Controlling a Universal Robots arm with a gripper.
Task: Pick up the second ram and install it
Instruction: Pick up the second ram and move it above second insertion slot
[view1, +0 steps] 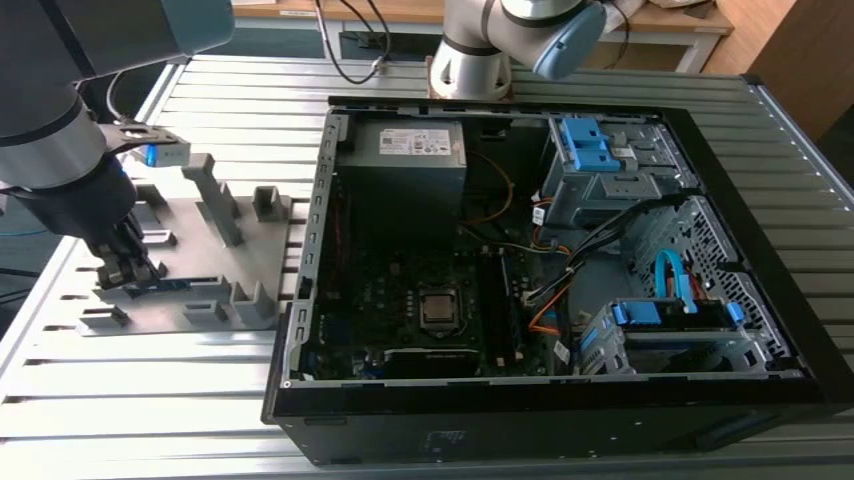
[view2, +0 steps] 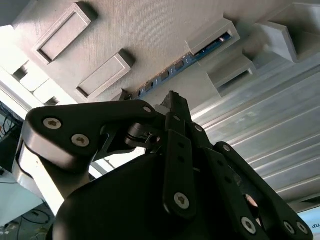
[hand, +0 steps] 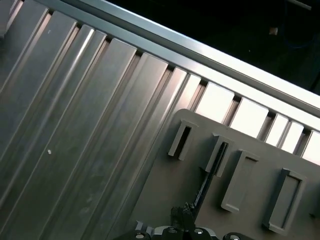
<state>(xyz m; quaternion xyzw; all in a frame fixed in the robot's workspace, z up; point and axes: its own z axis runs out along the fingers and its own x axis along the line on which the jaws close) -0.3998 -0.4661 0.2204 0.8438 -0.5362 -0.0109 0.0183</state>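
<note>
The second ram (view1: 183, 284) is a blue-green stick lying in a slot of the grey fixture plate (view1: 200, 235) at the exterior view's left. In the second wrist view the ram (view2: 200, 53) runs along the plate's slot, its chips showing. My gripper (view1: 130, 268) hangs low over the plate at the stick's end nearer the exterior view's left. In the second wrist view the gripper (view2: 172, 99) has its tip just beside the ram's line. The gripper's tip (hand: 183, 216) also appears in the first wrist view, over the plate (hand: 250, 150).
The open computer case (view1: 747, 215) fills the middle and the exterior view's right, with the motherboard (view1: 414, 290), cables and blue drive bays inside. Upright posts (view1: 214, 195) rise from the fixture plate. A second robot arm's base (view1: 470, 60) stands behind the case. The table is ribbed aluminium (hand: 75, 125).
</note>
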